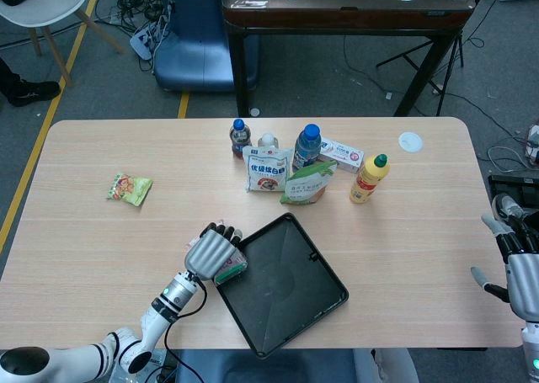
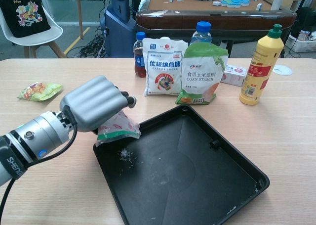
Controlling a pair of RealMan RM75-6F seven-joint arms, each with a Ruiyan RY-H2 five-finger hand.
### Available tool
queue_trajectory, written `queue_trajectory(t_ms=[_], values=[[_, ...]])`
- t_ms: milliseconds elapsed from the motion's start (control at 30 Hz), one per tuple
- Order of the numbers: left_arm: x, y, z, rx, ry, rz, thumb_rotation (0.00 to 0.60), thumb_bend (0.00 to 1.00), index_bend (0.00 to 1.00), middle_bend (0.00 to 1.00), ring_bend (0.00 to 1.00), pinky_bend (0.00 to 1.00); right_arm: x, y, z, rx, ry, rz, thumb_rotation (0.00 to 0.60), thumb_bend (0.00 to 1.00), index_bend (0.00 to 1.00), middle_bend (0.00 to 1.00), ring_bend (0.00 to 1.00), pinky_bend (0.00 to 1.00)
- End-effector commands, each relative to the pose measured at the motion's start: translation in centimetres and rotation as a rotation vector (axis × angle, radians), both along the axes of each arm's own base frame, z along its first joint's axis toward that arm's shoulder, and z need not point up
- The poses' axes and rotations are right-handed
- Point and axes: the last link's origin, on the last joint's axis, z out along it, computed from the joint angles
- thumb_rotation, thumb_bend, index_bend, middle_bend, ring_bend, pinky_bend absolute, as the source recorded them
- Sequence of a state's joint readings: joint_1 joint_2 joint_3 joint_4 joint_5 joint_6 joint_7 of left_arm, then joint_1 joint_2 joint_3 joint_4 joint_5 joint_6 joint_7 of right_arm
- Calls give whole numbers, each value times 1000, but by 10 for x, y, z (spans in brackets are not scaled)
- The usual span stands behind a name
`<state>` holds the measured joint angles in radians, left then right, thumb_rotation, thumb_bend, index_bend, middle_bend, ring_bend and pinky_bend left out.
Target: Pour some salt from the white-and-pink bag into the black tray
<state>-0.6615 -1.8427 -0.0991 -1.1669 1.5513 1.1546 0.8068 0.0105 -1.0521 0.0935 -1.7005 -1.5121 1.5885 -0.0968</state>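
My left hand (image 2: 91, 103) (image 1: 210, 252) grips the white-and-pink salt bag (image 2: 118, 127) (image 1: 232, 269), which hangs tilted over the left corner of the black tray (image 2: 222, 185) (image 1: 290, 307). A small scatter of white salt grains (image 2: 127, 155) lies on the tray floor just under the bag. My right hand (image 1: 515, 265) shows only in the head view, at the table's far right edge, fingers apart and holding nothing.
Behind the tray stand a white sugar bag (image 2: 164, 67), a green corn starch bag (image 2: 202, 74), a cola bottle (image 2: 140, 54), a blue-capped bottle (image 2: 201, 31), a small box (image 2: 234, 74) and a yellow bottle (image 2: 261, 67). A snack packet (image 2: 39, 91) lies far left.
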Motion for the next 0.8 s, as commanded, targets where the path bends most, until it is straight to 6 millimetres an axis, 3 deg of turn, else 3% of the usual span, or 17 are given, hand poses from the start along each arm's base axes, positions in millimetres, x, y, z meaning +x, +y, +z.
queue_trajectory(t_ms=[33, 500, 800], values=[[3, 10, 13, -73, -146, 145, 600, 206, 316, 531, 502, 629, -1, 0, 0, -2, 0, -2, 600, 179, 163, 250, 116, 175], [6, 36, 51, -306, -607, 483, 600, 206, 318, 522, 501, 629, -3, -1, -1, 2, -2, -9, 600, 179, 163, 250, 116, 175], [-8, 49, 48, -468, -753, 607, 600, 207, 318, 522, 501, 628, -3, -4, -3, 8, -5, -8, 600, 179, 163, 250, 116, 175]])
